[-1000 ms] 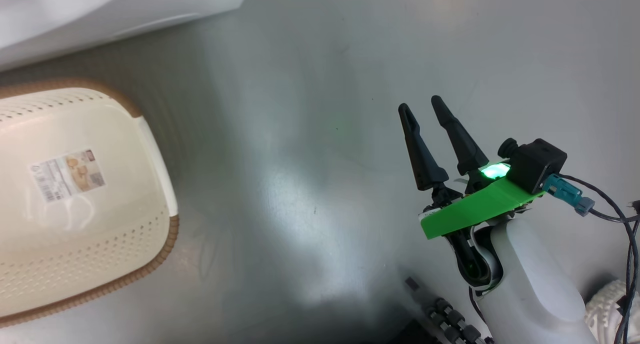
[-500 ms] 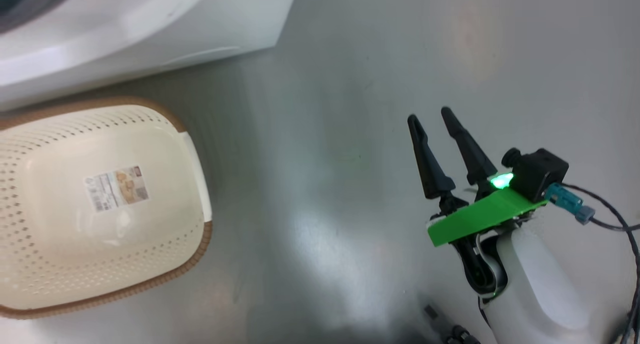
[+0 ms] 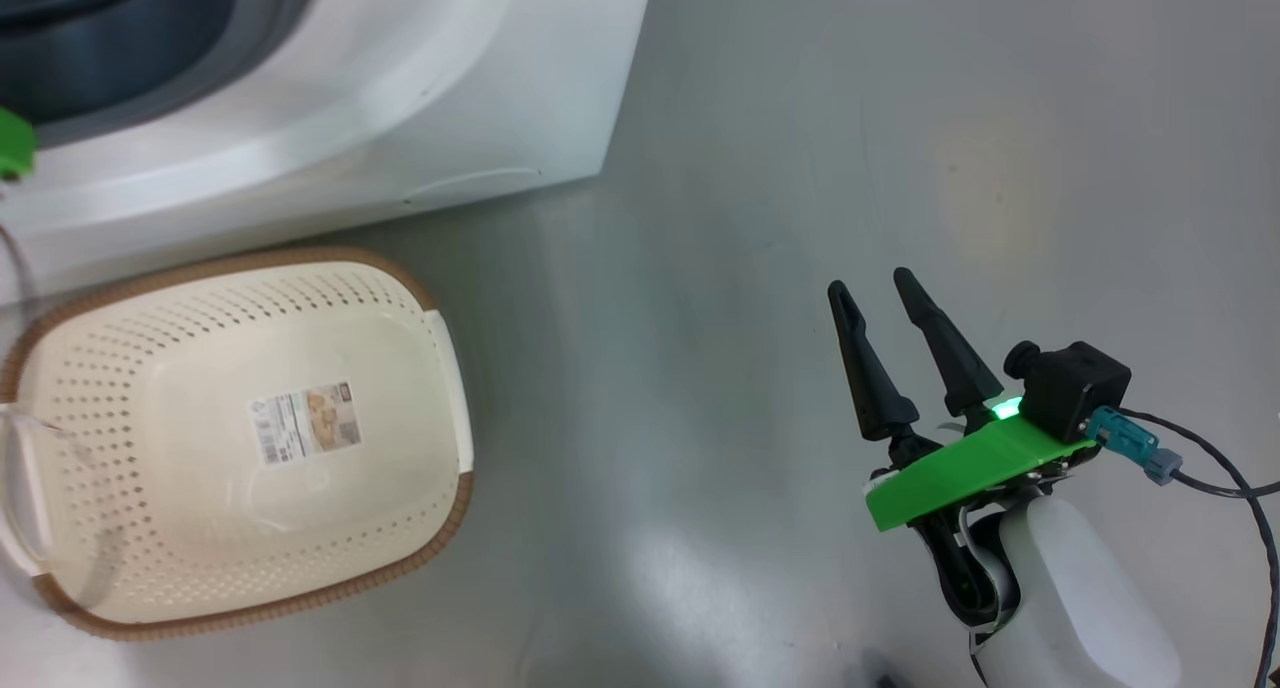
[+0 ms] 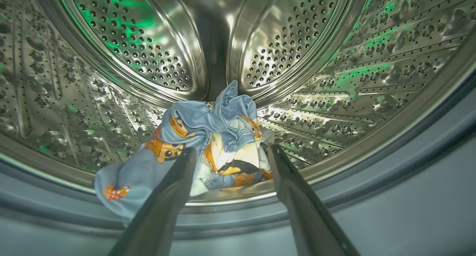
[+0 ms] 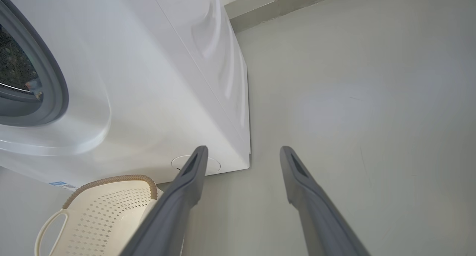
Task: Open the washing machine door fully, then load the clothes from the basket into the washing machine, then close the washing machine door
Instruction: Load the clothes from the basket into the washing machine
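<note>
Where the washing machine point(image 3: 400, 98) is standing: upper left of the head view, its white front facing the floor-level basket and its round opening showing dark at the corner.
Floor point(image 3: 800, 118): grey and glossy, lying under everything else.
Drum point(image 4: 353, 81): perforated steel, curving all round the left wrist view and catching green light.
Gasket point(image 4: 427, 181): grey rubber, ringing the drum's front lip.
Basket point(image 3: 150, 368): sitting upright on the floor just beside the machine's front, brown rim up, its cream bottom showing.
Clothes point(image 4: 208, 137): lying bunched on the drum's floor near the front, with one blue flap hanging over the lip onto the gasket.
Right gripper point(image 3: 870, 280): hanging over bare floor, well apart from basket and machine, fingers spread wide, gripping and touching nothing.
Left gripper point(image 4: 231, 150): reaching into the drum, fingers spread wide and clamping nothing; the bundle is lying just past the tips, and contact cannot be told.
Label sticker point(image 3: 305, 425): sitting on the basket's bottom.
</note>
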You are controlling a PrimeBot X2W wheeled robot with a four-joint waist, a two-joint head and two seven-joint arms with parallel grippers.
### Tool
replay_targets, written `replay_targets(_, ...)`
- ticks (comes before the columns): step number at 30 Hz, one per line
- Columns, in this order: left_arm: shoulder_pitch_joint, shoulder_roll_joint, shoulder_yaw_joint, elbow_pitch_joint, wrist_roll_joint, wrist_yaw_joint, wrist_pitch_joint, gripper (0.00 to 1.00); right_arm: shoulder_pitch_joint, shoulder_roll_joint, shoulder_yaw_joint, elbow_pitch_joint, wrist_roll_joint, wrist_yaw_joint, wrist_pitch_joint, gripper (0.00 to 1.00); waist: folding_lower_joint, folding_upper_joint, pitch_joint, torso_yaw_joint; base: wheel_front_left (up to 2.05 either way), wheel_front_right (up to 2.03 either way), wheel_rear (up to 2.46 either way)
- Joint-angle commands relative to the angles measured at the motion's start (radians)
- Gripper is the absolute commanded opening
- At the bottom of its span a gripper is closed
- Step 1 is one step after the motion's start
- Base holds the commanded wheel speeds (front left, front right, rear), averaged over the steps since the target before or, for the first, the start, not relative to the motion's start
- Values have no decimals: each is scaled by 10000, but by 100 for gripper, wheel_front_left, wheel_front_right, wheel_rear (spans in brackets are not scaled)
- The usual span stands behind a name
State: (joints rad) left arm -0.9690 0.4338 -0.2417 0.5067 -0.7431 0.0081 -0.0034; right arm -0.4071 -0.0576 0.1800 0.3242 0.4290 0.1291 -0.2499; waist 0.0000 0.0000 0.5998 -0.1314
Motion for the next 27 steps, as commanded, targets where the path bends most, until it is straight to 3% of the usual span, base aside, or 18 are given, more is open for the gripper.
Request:
replay_targets(1, 260, 466, 294, -366, -78, 99, -118, 100, 358, 74, 171, -167, -116, 16, -119, 100, 0, 0, -309, 116, 0, 0, 0)
replay_targets(27, 5316, -354, 342, -2918, -156, 896, -2111, 100, 1378, 74, -171, 215, -596, 16, -119, 100, 0, 0, -3082, 527, 0, 0, 0)
